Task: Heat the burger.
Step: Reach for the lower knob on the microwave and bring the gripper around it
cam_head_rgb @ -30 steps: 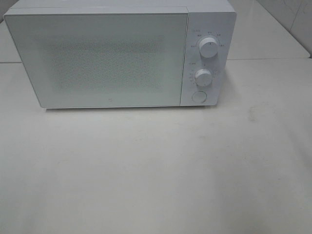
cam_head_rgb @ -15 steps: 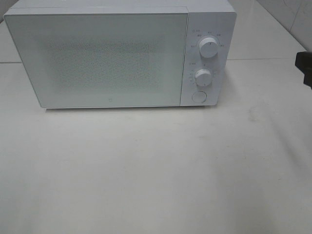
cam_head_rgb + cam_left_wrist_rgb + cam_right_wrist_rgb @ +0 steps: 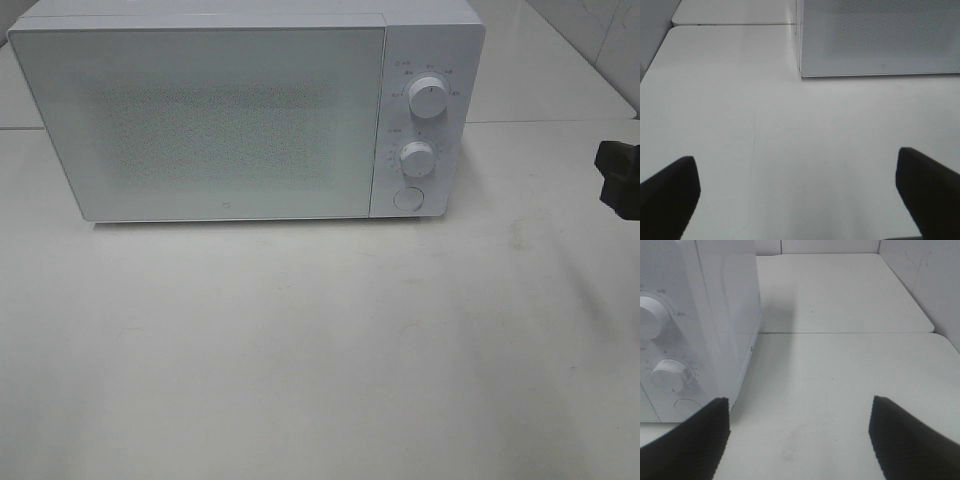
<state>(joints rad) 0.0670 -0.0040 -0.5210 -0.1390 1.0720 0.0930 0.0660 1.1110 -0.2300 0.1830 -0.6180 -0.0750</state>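
Burger: not visible in any view. It is not on the bench, and the closed, frosted door of the white microwave hides whatever is inside, so I cannot tell where it is.

The microwave stands at the far left of the bench. Its control panel is on its right side, with an upper dial, a lower dial and a round button below them.

With the door shut, the step in hand looks like an approach to the controls. The next move probably calls for a careful reach left to the button or a dial. Which one depends on whether the burger is already inside.

The right tool shows as a dark shape at the right edge of the high view, level with the panel and well apart from it. Its own camera shows its fingers spread wide, holding and touching nothing.

The left tool hovers over bare bench near the microwave's left corner. Its fingers are spread fully and empty.
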